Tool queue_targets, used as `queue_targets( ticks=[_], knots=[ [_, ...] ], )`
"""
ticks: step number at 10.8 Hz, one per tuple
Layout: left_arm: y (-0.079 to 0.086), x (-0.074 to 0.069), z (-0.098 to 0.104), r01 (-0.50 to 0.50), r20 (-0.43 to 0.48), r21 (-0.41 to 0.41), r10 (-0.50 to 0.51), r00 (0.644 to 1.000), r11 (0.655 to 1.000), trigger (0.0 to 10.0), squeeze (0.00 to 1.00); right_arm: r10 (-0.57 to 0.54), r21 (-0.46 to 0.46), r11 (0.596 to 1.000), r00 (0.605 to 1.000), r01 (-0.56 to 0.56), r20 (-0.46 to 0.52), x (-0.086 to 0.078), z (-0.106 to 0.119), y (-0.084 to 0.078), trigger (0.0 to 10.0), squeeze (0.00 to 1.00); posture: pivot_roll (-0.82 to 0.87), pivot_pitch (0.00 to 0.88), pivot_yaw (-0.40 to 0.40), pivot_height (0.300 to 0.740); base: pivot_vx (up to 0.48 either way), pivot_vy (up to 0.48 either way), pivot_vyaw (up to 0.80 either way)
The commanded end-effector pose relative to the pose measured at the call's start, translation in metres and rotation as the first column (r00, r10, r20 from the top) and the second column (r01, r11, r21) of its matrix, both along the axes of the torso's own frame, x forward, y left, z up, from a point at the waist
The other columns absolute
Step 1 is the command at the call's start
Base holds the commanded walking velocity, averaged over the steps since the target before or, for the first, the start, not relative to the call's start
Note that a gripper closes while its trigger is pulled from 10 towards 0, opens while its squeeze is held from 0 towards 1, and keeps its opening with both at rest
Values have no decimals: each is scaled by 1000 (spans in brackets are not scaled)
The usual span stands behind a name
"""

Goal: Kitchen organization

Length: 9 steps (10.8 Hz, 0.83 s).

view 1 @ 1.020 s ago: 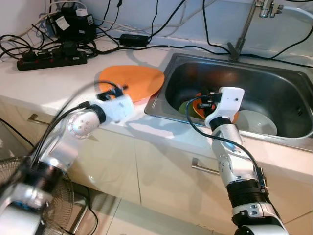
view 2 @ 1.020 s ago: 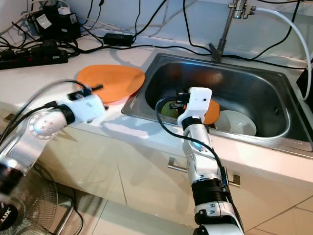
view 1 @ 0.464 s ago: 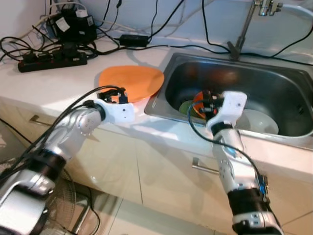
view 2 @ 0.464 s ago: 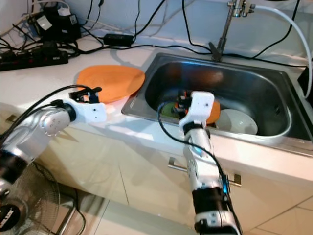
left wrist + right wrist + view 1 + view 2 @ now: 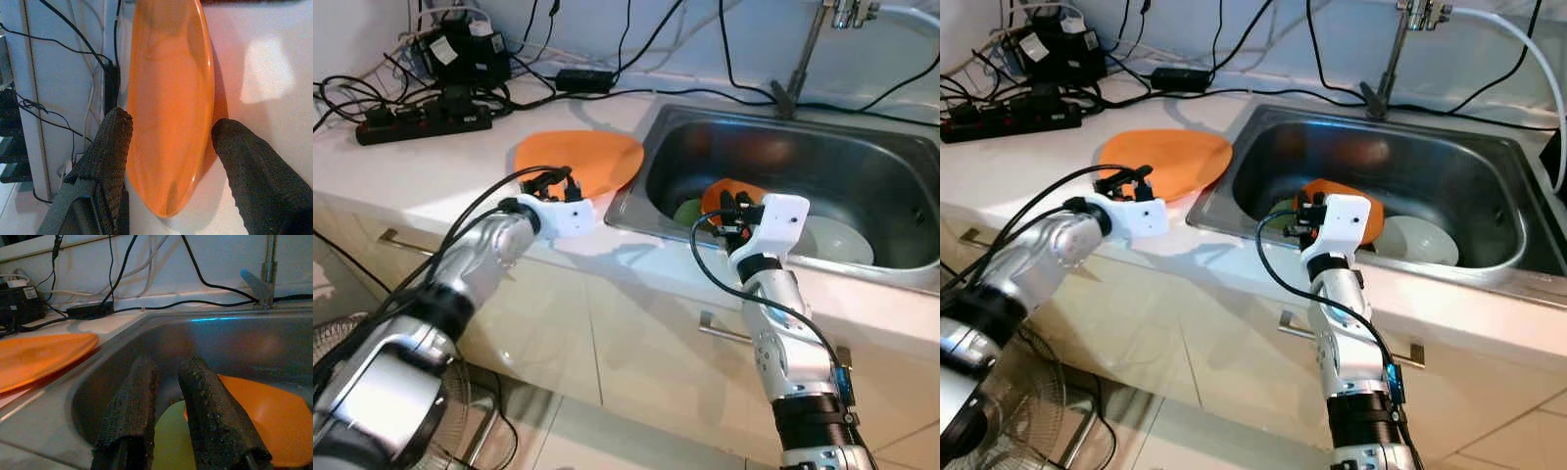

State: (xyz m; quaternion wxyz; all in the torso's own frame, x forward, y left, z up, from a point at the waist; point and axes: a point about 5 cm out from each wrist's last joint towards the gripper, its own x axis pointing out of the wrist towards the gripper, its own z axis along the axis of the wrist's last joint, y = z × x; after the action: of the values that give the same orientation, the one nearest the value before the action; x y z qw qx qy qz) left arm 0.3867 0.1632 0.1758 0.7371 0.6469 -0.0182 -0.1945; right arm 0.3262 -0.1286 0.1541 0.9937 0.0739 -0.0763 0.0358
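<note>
A flat orange plate [image 5: 582, 159] lies on the white counter left of the steel sink [image 5: 862, 162]. My left gripper [image 5: 556, 180] is open at the plate's near edge; in the left wrist view its two fingers [image 5: 115, 142] stand either side of the orange plate [image 5: 168, 98]. My right gripper [image 5: 729, 206] hovers over the sink's front left part, partly open with nothing held. Below its fingers [image 5: 139, 406] lie an orange dish [image 5: 264, 421] and a green dish [image 5: 166, 440]. A white plate [image 5: 837, 240] rests in the sink to the right.
A black power strip [image 5: 421, 119], a black adapter [image 5: 465, 49] and several cables run along the back of the counter. The faucet [image 5: 798, 69] rises behind the sink. Cabinet fronts with metal handles [image 5: 724, 333] are below, and a fan [image 5: 1028, 431] stands at floor level on the left.
My left arm has swung forward, bringing its open gripper up to the orange plate's near edge. The right gripper has stayed over the sink's front part, tilting slightly.
</note>
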Motion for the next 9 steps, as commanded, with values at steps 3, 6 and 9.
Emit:
queue_targets(
  ticks=[3, 6, 9],
  knots=[
    [-1, 2, -23, -21, -79, 64, 26, 997, 998, 10000, 0, -2, 2, 1000, 1000, 2, -10, -3, 3, 1, 10000, 0, 125, 126, 42, 740, 0, 0, 0],
    [-1, 6, -24, -50, -89, 65, 55, 995, 997, 0, 0, -2, 1, 1000, 1000, 2, -19, -4, 3, 0, 10000, 0, 118, 135, 41, 740, 0, 0, 0],
    [1, 7, -25, -59, -89, 59, 64, 994, 997, 0, 0, 1, 0, 1000, 1000, -1, -23, -3, 4, 1, 10000, 0, 120, 129, 42, 740, 0, 0, 0]
  ],
)
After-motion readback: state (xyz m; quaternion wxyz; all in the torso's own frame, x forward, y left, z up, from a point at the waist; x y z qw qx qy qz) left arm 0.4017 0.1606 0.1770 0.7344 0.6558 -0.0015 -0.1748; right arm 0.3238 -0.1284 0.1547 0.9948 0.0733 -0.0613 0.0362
